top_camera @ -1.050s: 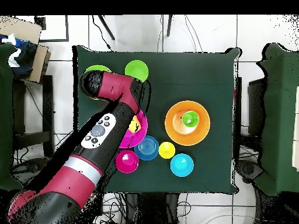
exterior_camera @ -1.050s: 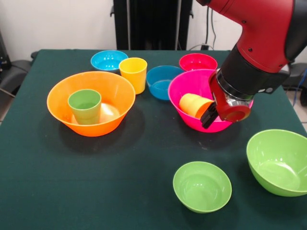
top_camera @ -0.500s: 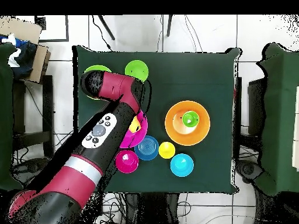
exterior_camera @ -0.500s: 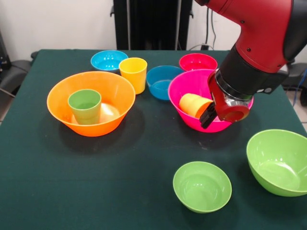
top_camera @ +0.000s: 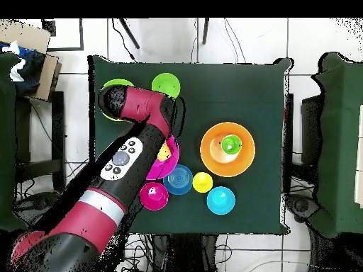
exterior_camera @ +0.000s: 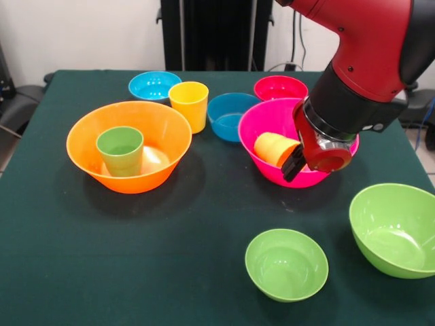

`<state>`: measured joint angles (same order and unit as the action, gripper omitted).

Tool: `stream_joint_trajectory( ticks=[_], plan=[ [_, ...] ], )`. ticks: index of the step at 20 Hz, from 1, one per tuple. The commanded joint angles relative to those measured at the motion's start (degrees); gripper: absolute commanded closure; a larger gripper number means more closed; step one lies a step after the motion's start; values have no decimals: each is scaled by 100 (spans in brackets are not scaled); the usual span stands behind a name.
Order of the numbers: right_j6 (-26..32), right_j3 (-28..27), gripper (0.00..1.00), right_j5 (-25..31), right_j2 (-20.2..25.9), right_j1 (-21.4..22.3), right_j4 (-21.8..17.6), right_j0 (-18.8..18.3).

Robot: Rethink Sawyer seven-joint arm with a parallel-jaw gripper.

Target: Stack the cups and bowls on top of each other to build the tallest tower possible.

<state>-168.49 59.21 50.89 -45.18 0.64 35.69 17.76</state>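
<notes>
The end effector [exterior_camera: 293, 163] has stayed nearly still over the last second, seemingly clenched on the tilted orange-yellow cup [exterior_camera: 274, 148] inside the hot pink bowl [exterior_camera: 262, 125] (so the cup is probably about to be lifted out for stacking).

The desk [exterior_camera: 136, 272] wears dark green cloth. Standing on it: a large orange bowl [exterior_camera: 88, 146], a large hot pink bowl [exterior_camera: 262, 125], two lime green bowls (large [exterior_camera: 393, 229], small [exterior_camera: 286, 264]), a light blue bowl [exterior_camera: 153, 85], a darker blue bowl [exterior_camera: 231, 115], a red-pink bowl [exterior_camera: 280, 87] and a yellow cup [exterior_camera: 189, 105].
</notes>
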Motion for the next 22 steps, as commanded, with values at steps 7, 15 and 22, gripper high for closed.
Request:
stream_joint_trajectory(
  ticks=[7, 15, 22],
  plan=[
    [-309, 249, 0, 79, 653, 54, -309, -187],
    [59, 899, 0, 236, 812, 658, -350, -55],
    [994, 1823, 0, 136, 945, 1672, -677, -34]
  ],
)
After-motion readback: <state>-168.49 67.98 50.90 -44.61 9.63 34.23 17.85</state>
